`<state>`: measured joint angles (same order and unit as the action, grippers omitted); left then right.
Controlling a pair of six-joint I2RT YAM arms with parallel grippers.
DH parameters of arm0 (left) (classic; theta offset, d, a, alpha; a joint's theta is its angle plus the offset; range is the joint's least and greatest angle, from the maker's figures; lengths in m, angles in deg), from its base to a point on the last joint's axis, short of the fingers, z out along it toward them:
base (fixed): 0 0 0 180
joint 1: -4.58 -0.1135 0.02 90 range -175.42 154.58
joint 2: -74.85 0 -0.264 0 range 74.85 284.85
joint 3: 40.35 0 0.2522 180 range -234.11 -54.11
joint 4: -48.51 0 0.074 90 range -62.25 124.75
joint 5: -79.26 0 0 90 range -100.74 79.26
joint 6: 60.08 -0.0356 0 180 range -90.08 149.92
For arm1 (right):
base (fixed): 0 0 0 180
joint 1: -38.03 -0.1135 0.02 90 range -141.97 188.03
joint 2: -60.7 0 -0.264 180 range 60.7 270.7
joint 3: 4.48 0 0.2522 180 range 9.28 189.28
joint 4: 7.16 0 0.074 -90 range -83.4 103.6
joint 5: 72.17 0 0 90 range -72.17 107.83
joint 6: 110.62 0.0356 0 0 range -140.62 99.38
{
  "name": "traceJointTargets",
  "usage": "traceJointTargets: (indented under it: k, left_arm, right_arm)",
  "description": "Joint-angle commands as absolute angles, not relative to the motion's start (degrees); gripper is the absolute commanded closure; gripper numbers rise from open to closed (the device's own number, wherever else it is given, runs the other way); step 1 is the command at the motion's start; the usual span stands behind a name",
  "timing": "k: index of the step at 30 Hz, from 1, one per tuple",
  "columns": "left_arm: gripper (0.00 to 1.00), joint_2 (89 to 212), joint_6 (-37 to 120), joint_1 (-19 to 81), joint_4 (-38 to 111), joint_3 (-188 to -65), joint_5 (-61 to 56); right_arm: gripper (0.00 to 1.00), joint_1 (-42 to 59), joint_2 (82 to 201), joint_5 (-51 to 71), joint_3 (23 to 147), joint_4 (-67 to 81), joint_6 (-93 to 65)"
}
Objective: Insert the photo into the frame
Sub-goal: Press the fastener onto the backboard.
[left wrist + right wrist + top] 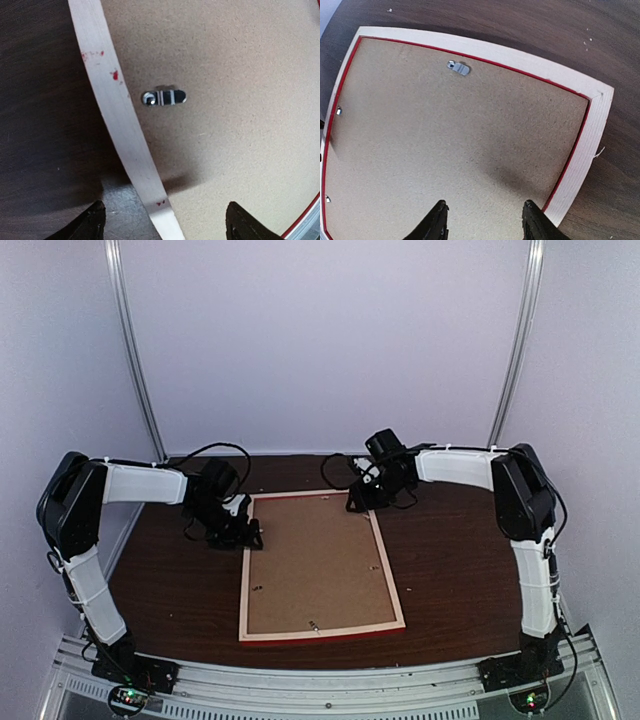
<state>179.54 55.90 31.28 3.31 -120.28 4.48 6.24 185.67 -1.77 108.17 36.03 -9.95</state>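
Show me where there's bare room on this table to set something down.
Bare table lies left of the frame, between it and the left arm, and again to its right, up to the right arm. It is crowded at the frame's far corners, where the left hand and right hand hover.

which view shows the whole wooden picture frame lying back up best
The top external view: the pale wooden picture frame lies back up with all four sides visible, red along its near edge. The left wrist view shows only a strip of one side; the right wrist view shows one end with both its corners.
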Motion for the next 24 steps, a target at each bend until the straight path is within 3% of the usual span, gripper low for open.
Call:
traceJointTargets:
  k: [1,24]
  left_arm:
    - [0.16,178.76,54.94,31.56,3.52,-121.59,4.24]
    - [0.16,178.64,55.14,31.56,3.54,-121.17,3.97]
  right_arm:
    - [0.49,6.39,188.49,0.62,109.82,37.03,-10.43]
    - [0.5,6.65,185.94,4.55,103.56,39.02,-8.26]
